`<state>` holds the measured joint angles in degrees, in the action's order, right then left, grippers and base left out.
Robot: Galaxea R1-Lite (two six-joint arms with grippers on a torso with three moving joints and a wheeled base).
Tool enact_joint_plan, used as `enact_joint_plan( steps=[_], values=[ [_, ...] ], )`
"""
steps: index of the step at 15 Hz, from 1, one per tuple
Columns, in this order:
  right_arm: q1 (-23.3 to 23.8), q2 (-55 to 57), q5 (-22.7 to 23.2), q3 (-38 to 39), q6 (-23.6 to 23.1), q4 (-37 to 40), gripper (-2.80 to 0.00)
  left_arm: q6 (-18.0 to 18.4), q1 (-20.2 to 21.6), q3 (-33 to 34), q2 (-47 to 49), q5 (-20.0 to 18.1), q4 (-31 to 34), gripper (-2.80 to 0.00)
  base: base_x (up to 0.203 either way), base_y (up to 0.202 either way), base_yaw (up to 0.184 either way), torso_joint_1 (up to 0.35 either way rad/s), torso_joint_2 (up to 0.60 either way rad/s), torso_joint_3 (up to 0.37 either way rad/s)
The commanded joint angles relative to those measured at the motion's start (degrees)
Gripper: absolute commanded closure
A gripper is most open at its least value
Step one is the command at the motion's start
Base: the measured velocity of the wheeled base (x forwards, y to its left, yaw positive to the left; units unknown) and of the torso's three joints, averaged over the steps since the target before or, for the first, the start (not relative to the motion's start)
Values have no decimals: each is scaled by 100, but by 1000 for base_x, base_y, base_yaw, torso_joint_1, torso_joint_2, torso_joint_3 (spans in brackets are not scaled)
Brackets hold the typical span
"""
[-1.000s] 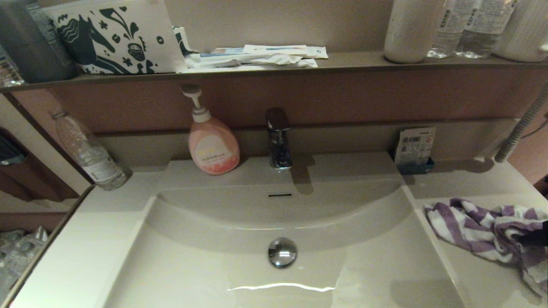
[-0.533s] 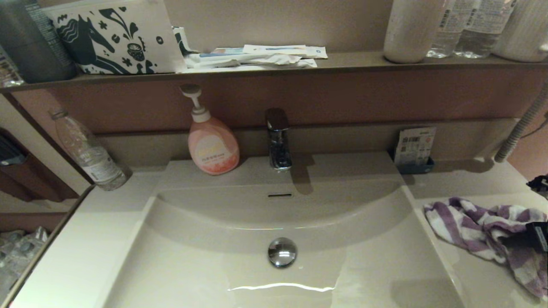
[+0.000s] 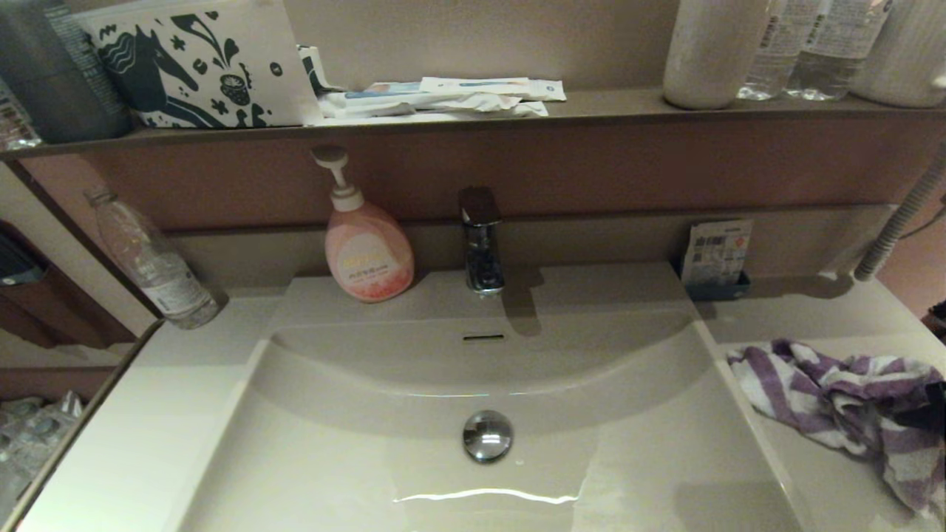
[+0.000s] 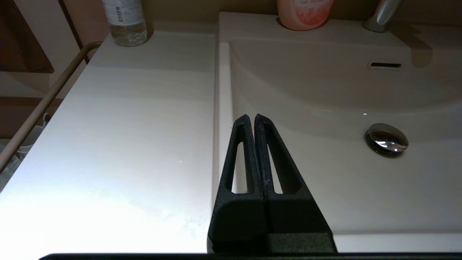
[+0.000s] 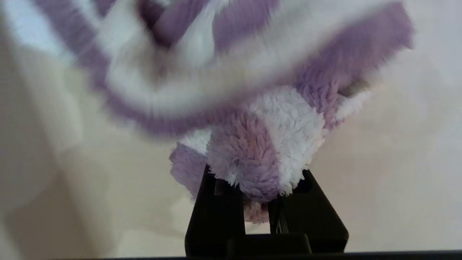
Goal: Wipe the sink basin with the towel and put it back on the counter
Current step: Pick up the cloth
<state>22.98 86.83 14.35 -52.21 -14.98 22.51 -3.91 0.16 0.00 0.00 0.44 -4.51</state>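
Right end effector [image 5: 258, 180] on towel [image 3: 835, 399], soap bottle [image 3: 367, 255] well apart.

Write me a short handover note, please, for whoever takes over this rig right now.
Right gripper: shut on the towel, a fold of purple and white cloth pinched between its fingers, at the right edge of the counter.
Left gripper: shut, empty, parked above the basin's left rim.
Towel: bunched on the counter to the right of the sink basin, none of it in the basin.
Done: towel grasped.
Left: lift it, wipe the basin, set it back on the counter.
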Motion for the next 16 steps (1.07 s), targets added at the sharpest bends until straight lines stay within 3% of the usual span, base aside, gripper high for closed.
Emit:
enact_joint_plan(
  steps=[1,12,16],
  values=[
    [4,-435,5,-36,-12,147,0,-4,2,0,9,0,-6,0,0,0,0,0,0,0],
    [-223,-1728,291,-1973,92,2909,0,-4,2,0,9,0,-6,0,0,0,0,0,0,0],
    [-1084,-1965,357,-2551,1194,3438,0,-4,2,0,9,0,-6,0,0,0,0,0,0,0]
  ],
)
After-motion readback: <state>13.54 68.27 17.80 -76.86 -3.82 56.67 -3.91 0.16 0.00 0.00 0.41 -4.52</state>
